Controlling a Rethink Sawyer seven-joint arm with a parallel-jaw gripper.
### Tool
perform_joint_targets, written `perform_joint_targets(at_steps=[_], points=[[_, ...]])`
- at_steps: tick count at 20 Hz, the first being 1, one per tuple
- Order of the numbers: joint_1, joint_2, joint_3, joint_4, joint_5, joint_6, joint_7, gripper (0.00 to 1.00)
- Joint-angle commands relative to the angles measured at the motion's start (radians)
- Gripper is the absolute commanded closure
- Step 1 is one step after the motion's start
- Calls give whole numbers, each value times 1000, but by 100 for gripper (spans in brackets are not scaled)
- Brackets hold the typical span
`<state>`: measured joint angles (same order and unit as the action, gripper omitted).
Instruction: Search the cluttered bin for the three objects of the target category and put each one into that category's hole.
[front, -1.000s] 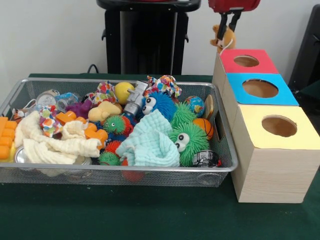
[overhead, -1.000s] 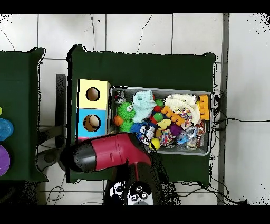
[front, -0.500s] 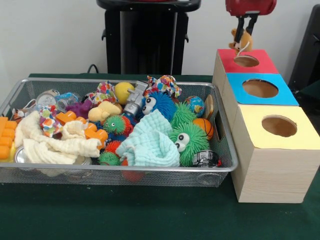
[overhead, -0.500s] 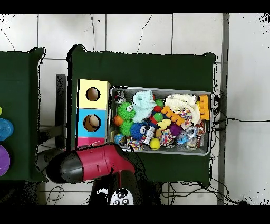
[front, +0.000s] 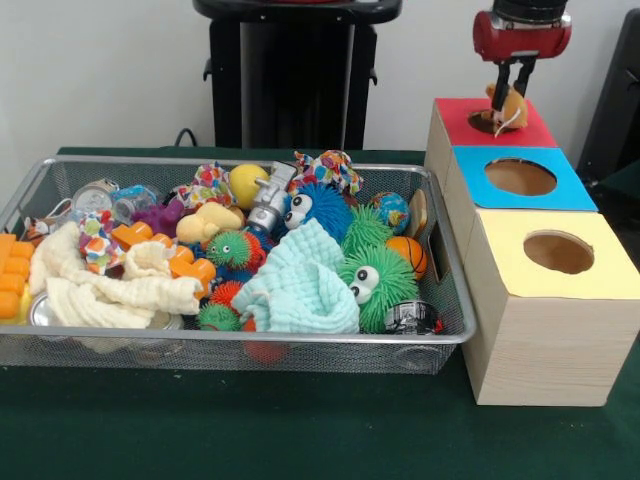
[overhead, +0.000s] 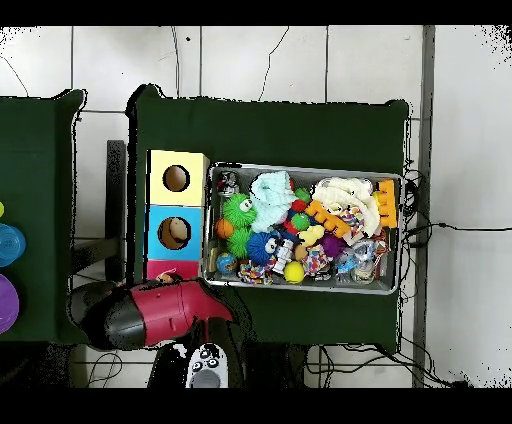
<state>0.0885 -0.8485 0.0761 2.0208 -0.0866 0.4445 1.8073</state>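
We note the tool (front: 514, 88) gripping a small tan plush toy (front: 510, 104) above the red box (front: 520, 125); the surface (front: 300, 430) is green-clothed, against a white wall (front: 100, 70).

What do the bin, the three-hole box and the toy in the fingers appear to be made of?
The bin looks like silver metal wire mesh with a solid rim, since the toys show through its walls. The box seems to be pale wood or wood-look board with visible grain, its tops in matte red, blue and yellow. The toy in the gripper looks like tan plush, fuzzy; hard to confirm.
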Motion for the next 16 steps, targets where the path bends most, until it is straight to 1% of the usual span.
perform_joint_targets(at_steps=[1, 6, 8, 11, 12, 15, 16], points=[[-6, 83, -29, 22, 34, -83, 224, 100], [-13, 102, -37, 27, 27, -114, 207, 100], [-14, 102, -38, 24, 29, -110, 201, 100], [-18, 84, -41, 27, 28, -81, 188, 100], [-19, 82, -40, 25, 31, -73, 185, 0], [-26, 77, -33, 24, 43, -48, 182, 0], [-25, 65, -32, 21, 49, -24, 180, 0]])
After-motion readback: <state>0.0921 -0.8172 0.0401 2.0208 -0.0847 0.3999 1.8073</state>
